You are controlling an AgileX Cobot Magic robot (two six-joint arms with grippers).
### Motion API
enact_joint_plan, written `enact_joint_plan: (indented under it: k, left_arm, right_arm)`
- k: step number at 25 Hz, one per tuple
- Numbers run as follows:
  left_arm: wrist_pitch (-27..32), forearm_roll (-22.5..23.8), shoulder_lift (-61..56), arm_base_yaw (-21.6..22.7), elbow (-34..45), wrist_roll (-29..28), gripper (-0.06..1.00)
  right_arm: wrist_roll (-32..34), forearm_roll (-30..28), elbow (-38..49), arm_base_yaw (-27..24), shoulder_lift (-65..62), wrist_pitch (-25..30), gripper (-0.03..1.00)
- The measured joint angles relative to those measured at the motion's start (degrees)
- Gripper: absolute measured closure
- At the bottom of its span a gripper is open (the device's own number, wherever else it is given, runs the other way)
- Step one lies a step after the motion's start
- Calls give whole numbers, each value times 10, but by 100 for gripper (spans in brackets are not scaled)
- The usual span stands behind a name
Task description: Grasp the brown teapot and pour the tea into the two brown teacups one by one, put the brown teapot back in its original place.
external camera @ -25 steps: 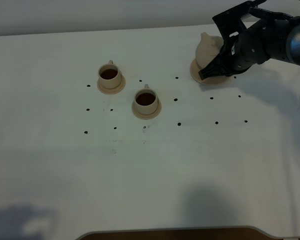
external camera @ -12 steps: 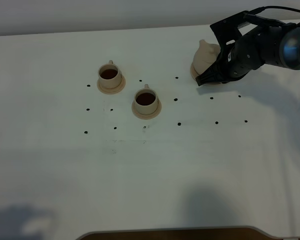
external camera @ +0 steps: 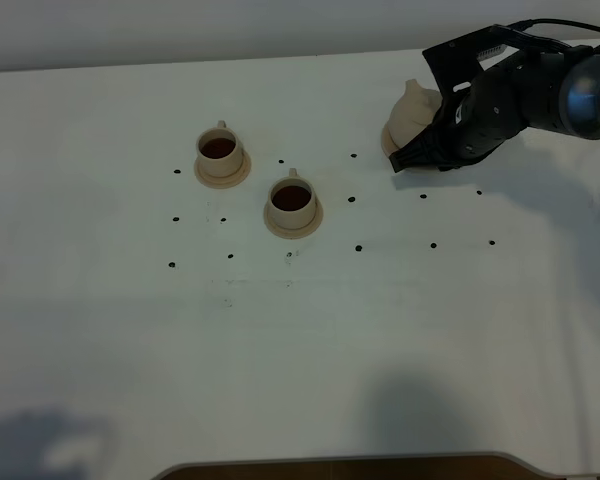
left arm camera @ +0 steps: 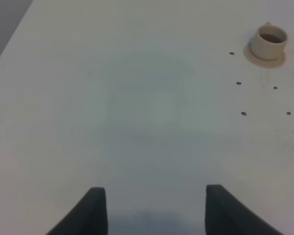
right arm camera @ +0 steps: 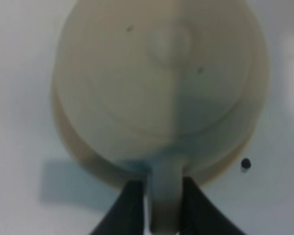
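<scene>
The brown teapot (external camera: 413, 108) stands upright on its wide saucer (external camera: 387, 141) at the back right. My right gripper (external camera: 421, 152) is shut on its loop handle. In the right wrist view the teapot (right arm camera: 157, 83) is seen from above, with the saucer rim (right arm camera: 71, 147) showing under it; the gripper (right arm camera: 164, 210) has a dark finger pressed on each side of the handle (right arm camera: 164, 191). The two brown teacups (external camera: 221, 150) (external camera: 291, 200) stand on their small saucers at centre left, both holding dark tea. My left gripper (left arm camera: 157, 210) is open and empty over bare table.
The white table (external camera: 300, 330) carries several small black dots around the cups and teapot. The left wrist view shows one teacup (left arm camera: 268, 41) far from the left gripper. The table's front edge (external camera: 340, 462) runs along the bottom of the exterior high view.
The right gripper has moved slightly back and lowered with the teapot, which now sits lower on its saucer. The cups have not moved.
</scene>
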Motion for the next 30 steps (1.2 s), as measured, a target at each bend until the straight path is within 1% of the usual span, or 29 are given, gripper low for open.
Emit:
enact_joint_plan:
  k: [3,6,7,9,12,16,19,23,30]
  left_arm:
    - [0,0,0,0,0,0,46]
    - [0,0,0,0,0,0,46]
    - [0,0,0,0,0,0,46]
    - [0,0,0,0,0,1,46]
    - [0,0,0,0,0,1,46]
    - [0,0,0,0,0,1,46]
    - [0,0,0,0,0,1,46]
    - [0,0,0,0,0,1,46]
    - [0,0,0,0,0,1,46]
  right_arm:
    - [0,2,0,0,-5,30,56]
    - [-1,4,0,0,-27,81,42]
    - [-1,4,0,0,-37,105,38]
    - [-4,10,0,0,-63,165,35]
    - [-26,39,13,0,-101,246,35]
    - [-63,87,78,1,-174,314,40]
    - [-91,132,149,1,-248,332,43]
    - [-124,188,248,1,-357,335,45]
    - [-130,215,382,1,-537,348,45]
